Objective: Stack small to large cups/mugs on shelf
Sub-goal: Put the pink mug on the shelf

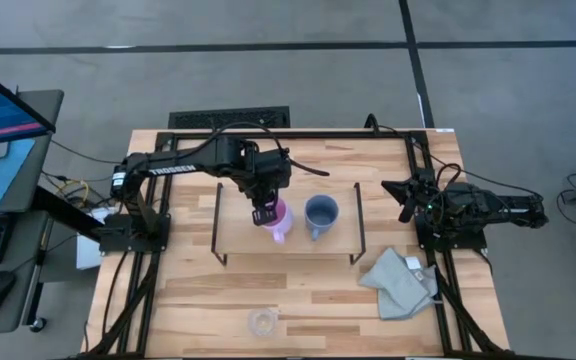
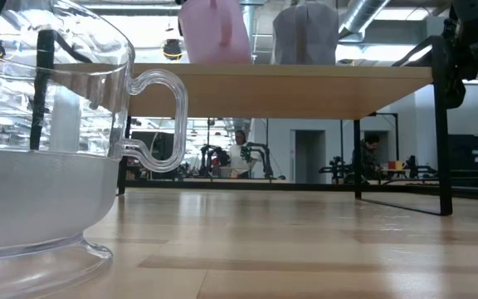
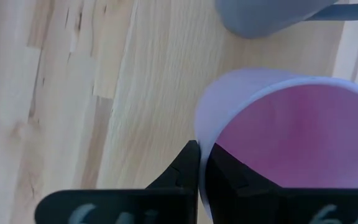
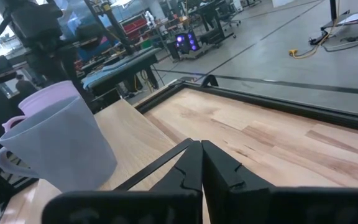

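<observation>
Glass cup [image 2: 48,141] looms nearest; left jaws [image 1: 264,212] pinch the pink mug's [image 1: 280,218] rim on the shelf [image 1: 288,243].

Shelf [image 1: 238,215] top: pink mug [image 1: 279,219] and blue-grey mug [image 1: 320,213] near its middle; both ends bare.

Both arms are built of dark, near-black links, the left arm [image 1: 183,160] carrying white block lettering along its long segment, and each sits on a black base plate bolted to the black frame rails. Black cables trail from the right arm [image 1: 488,208]. The left gripper [image 3: 199,163] ends in black angular fingers above a plate with pale markings.
</observation>
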Available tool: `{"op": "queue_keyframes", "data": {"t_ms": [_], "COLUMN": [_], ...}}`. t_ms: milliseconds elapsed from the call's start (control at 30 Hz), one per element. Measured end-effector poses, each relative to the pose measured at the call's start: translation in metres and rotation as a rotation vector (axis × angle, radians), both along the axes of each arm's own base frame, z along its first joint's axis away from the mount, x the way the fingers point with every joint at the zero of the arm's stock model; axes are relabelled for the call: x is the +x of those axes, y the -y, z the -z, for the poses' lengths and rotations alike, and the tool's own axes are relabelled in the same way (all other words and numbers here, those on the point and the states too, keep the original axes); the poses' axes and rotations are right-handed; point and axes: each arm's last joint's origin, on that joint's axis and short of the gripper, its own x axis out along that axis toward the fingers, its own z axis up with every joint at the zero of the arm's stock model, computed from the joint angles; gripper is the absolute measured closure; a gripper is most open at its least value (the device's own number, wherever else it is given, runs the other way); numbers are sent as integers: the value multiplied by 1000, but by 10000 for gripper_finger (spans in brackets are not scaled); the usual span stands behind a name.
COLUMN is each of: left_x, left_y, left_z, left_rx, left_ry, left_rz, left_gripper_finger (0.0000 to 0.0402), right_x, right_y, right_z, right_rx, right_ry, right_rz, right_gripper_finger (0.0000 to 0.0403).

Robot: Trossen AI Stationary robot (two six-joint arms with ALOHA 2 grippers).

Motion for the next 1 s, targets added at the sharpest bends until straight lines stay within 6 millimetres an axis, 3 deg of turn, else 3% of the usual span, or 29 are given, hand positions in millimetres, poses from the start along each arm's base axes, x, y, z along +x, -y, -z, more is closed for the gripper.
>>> {"op": "queue_keyframes", "data": {"t_ms": [400,567,767,1000], "left_x": [-1,7,15,9], "left_y": [0,0,0,0], "left_z": [0,12,7,5], "left_rx": [5,3,10,-15], "left_ry": [-11,-55,-33,-71], "left_rz": [-24,-24,-14,-16], "left_gripper_finger": [401,401,401,401], "right_x": [0,0,0,0], "right_y": [0,0,0,-1], "right_z": [0,0,1,2], "right_rx": [0,0,-1,1], "right_ry": [0,0,-12,-23], "right_rz": [0,0,-4,-22], "right_gripper_finger": [381,379,382,379]}}
